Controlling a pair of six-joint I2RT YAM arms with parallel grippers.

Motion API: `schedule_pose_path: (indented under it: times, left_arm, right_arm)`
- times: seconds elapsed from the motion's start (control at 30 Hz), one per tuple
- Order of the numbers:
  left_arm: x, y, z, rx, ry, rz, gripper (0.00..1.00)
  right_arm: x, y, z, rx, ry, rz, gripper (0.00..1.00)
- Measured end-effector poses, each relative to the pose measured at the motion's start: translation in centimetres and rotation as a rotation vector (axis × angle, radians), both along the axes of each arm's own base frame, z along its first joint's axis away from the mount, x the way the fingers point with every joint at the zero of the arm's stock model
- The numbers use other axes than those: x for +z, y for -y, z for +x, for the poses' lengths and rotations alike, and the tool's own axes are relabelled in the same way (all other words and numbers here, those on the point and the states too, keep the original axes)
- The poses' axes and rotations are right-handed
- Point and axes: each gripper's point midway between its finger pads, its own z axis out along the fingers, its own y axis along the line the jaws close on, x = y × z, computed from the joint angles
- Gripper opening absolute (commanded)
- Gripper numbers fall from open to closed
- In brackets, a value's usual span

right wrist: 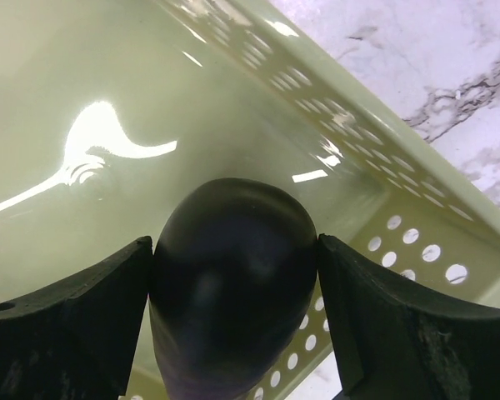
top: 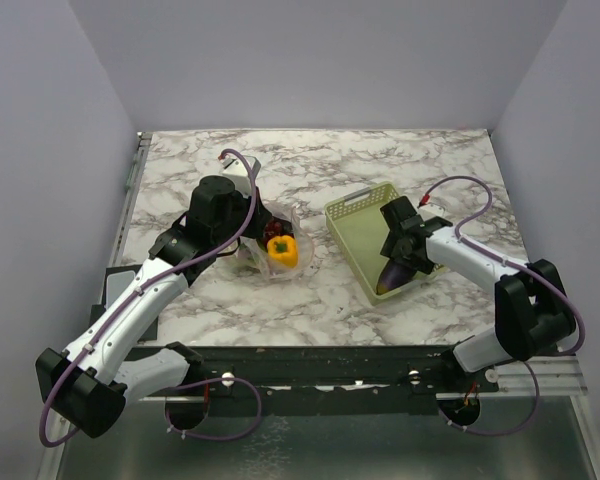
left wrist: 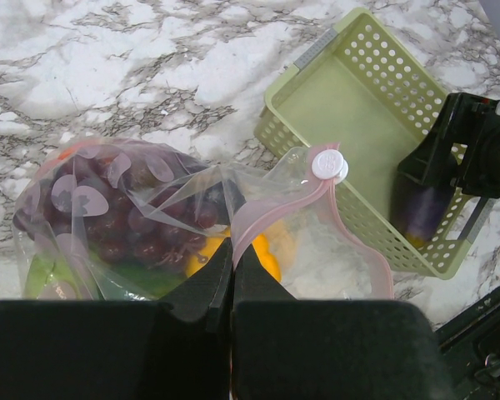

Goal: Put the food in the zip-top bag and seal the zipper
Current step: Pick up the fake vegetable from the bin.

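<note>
The left pincer (left wrist: 232, 267) is shut tight, pinching the clear bag (left wrist: 317, 246) of food on the tabletop (left wrist: 108, 83). The right pincer (right wrist: 235, 250) squeezes the purple eggplant (right wrist: 229, 292) inside the green basket (right wrist: 108, 83).

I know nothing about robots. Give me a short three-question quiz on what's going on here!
1. True or false: the eggplant lies inside the zip-top bag.
2. The left gripper pinches: A) the basket, B) the zip-top bag, C) nothing.
3. What sits between the fingers of the right gripper?
Key: 1 false, it lies in the basket; 2 B; 3 the eggplant.
</note>
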Motion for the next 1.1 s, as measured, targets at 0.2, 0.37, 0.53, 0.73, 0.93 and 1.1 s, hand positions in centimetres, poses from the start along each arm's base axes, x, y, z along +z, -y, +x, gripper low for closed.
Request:
schedule_pose_path:
  times: [0.2,0.37,0.53,0.73,0.93,1.1]
  left_arm:
    - [0.0,0.0,0.0,0.000,0.000,0.000,0.00]
    - [0.0,0.0,0.0,0.000,0.000,0.000,0.00]
    - [0.0,0.0,0.0,0.000,0.000,0.000,0.00]
    - [-0.1,0.0,0.0,0.000,-0.001,0.001,0.00]
    - [0.0,0.0,0.0,0.000,0.000,0.001,0.00]
    - [0.0,0.0,0.0,0.000,-0.001,0.000,0.00]
  right_arm:
    - [-0.1,-0.6,0.2,0.018,0.004,0.029,0.59]
    - [0.4,-0.9,0.4,0.024,0.018,0.043,0.42]
    - [3.9,-1.6,2.1,0.044,0.113,0.078,0.38]
    - [10.5,-2.5,4.3,0.087,0.294,0.133,0.33]
    - [14.2,-3.2,5.0,0.140,0.403,0.179,0.32]
    - [16.6,-5.0,4.9,0.217,0.477,0.241,0.32]
